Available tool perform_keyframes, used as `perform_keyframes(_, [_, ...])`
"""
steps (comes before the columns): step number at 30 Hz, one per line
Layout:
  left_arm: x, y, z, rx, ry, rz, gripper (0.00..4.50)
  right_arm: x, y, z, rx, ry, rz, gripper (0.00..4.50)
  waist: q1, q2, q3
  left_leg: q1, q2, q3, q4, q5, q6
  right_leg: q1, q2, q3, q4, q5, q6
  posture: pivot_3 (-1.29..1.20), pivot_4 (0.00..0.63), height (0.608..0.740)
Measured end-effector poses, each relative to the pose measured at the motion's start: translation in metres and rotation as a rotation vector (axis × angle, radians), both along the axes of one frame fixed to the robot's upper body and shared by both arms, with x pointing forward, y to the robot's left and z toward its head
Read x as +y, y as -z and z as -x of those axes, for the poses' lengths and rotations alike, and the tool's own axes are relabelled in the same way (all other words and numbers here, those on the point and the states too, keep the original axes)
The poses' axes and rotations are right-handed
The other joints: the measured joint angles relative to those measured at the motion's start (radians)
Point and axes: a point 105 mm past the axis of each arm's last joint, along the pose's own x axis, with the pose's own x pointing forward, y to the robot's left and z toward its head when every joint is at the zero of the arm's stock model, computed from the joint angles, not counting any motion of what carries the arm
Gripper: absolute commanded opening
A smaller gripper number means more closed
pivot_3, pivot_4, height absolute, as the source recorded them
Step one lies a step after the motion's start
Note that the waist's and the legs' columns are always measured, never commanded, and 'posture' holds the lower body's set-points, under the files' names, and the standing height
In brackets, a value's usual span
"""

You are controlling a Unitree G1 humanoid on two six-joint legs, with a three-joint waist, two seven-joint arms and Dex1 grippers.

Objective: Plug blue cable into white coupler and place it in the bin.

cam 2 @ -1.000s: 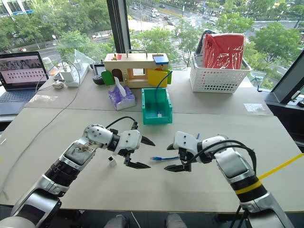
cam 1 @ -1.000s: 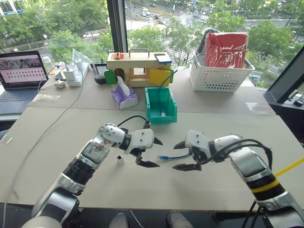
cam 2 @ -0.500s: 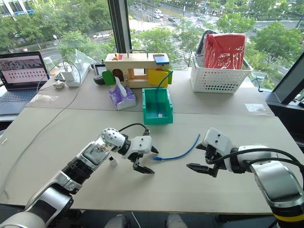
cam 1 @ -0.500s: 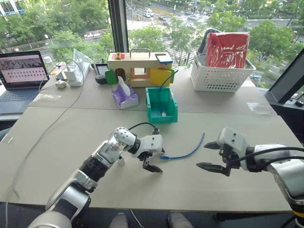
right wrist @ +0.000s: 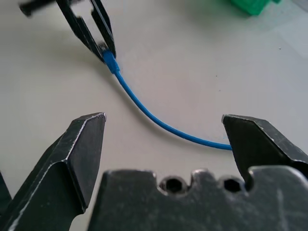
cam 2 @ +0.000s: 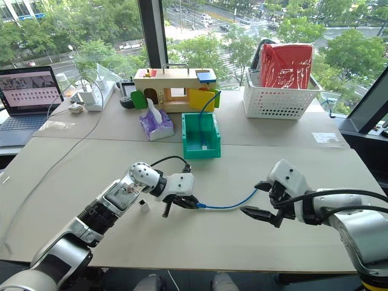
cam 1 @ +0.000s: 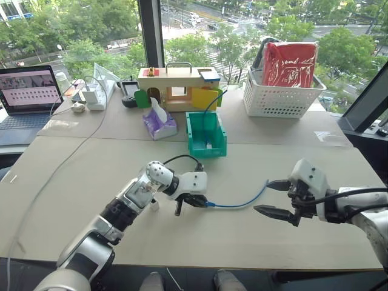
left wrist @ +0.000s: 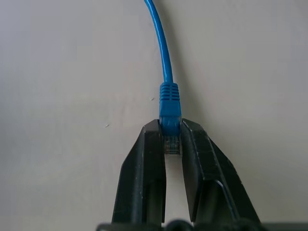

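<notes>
The blue cable [cam 1: 239, 205] lies in a shallow curve on the beige table between my two arms. My left gripper [cam 1: 200, 203] is shut on its plug end; in the left wrist view the clear-blue plug [left wrist: 171, 126] sits clamped between the black fingers [left wrist: 144, 168]. The white coupler [cam 2: 143, 207] stands on the table just beside my left forearm, untouched. My right gripper [cam 1: 267, 196] hovers open by the cable's other end, holding nothing. The teal bin [cam 1: 207, 149] stands farther back, mid-table.
Behind the bin are a wooden toy house [cam 1: 176, 85] and a purple tissue pack [cam 1: 159, 124]. A white lattice basket [cam 1: 280, 97] with a red bag is at the back right. A laptop [cam 1: 27, 97], a power strip [cam 1: 92, 96] and a grey cord [cam 1: 54, 173] occupy the left.
My left gripper moved onto the cable's plug and shut on it. My right gripper drew back to the right and rose, staying open.
</notes>
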Motion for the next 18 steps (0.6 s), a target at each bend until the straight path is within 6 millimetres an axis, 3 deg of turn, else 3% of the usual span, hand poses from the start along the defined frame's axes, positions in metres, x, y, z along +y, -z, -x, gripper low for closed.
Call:
perform_keyframes(3, [-0.023, -0.025, -0.002, -0.055, -0.010, 0.171, 0.07, 0.002, -0.002, 0.009, 0.065, 0.046, -0.201, 4.50, 0.011, 0.000, 0.000, -0.004, -0.001, -0.001, 0.001, 0.000, 0.000, -0.001, -0.001, -0.001, -0.001, 0.000, 0.001, 0.00, 0.150, 0.721])
perform_keyframes(4, [-0.034, -0.037, 0.004, -0.065, 0.000, 0.239, 0.07, -0.004, 0.007, 0.023, 0.154, 0.088, -0.299, 4.50, 0.025, 0.000, 0.000, -0.005, -0.002, -0.003, 0.000, -0.001, 0.001, -0.001, -0.001, -0.001, -0.001, -0.001, 0.001, 0.00, 0.150, 0.721])
perform_keyframes(6, [-0.036, -0.044, 0.006, -0.073, -0.013, 0.274, 0.07, -0.005, 0.020, 0.041, 0.269, 0.108, -0.406, 4.50, 0.029, 0.002, -0.001, -0.005, -0.002, -0.004, 0.000, -0.002, 0.004, -0.001, -0.001, -0.001, -0.001, -0.002, 0.001, 0.00, 0.150, 0.721])
perform_keyframes(8, [-0.035, -0.039, 0.014, -0.036, -0.044, 0.313, 0.07, 0.001, 0.029, 0.059, 0.376, 0.140, -0.552, 4.50, 0.023, 0.006, -0.004, -0.003, -0.003, -0.004, -0.001, -0.004, 0.007, 0.000, -0.002, -0.001, -0.001, -0.003, 0.000, 0.00, 0.150, 0.721])
perform_keyframes(12, [-0.040, -0.021, 0.042, 0.121, -0.035, 0.357, 0.07, 0.000, 0.038, 0.060, 0.419, 0.340, -0.699, 4.50, 0.004, 0.008, -0.005, -0.003, -0.003, -0.006, 0.000, -0.002, 0.007, 0.001, -0.002, -0.002, 0.001, -0.003, 0.000, 0.00, 0.150, 0.721])
perform_keyframes(15, [-0.041, -0.021, 0.045, 0.176, -0.054, 0.374, 0.07, -0.004, 0.046, 0.054, 0.444, 0.483, -0.758, 4.50, -0.011, 0.008, -0.005, -0.002, -0.004, -0.008, 0.000, 0.000, 0.009, 0.001, -0.002, -0.002, 0.001, -0.006, 0.007, 0.00, 0.150, 0.721])
perform_keyframes(18, [-0.039, -0.027, 0.045, 0.206, -0.083, 0.406, 0.07, 0.013, 0.055, 0.050, 0.510, 0.575, -0.822, 4.50, -0.028, 0.009, -0.006, -0.002, -0.006, -0.012, 0.000, 0.001, 0.010, 0.001, -0.001, -0.002, 0.001, -0.006, 0.007, 0.00, 0.150, 0.721])
